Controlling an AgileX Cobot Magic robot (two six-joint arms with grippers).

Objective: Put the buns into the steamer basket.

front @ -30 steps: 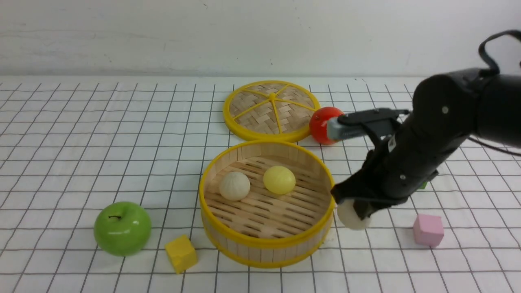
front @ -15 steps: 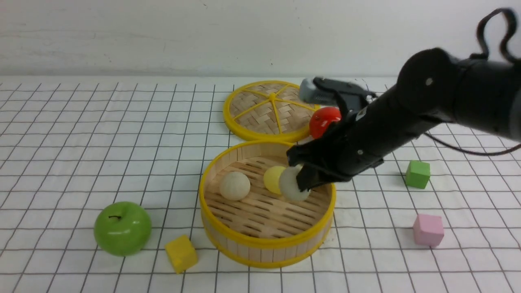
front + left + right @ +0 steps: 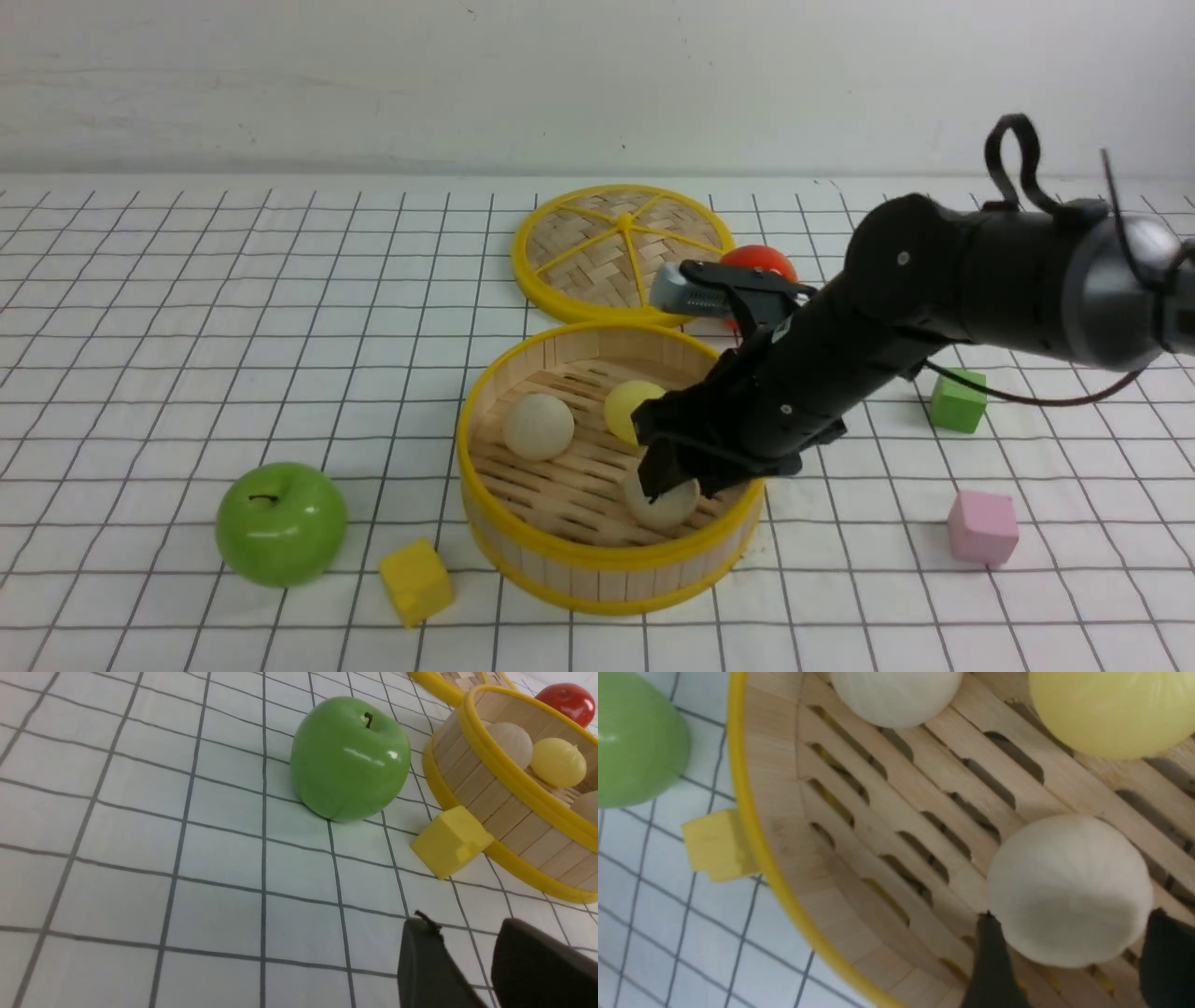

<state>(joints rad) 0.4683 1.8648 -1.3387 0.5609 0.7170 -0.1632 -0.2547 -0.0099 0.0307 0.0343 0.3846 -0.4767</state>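
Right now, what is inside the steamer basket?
Inside the steamer basket: one cream bun, one yellow bun, and another cream bun between the right gripper fingers. The arm covers part of the floor.

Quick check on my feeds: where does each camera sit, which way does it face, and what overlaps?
Front: between the arms, facing forward over the table; right arm reaches into the steamer basket.
Left wrist: low over the table, facing the green apple; left gripper fingertips show.
Right wrist: above the basket, on the released bun; fingertips show.
Shared: all show the basket and apple.
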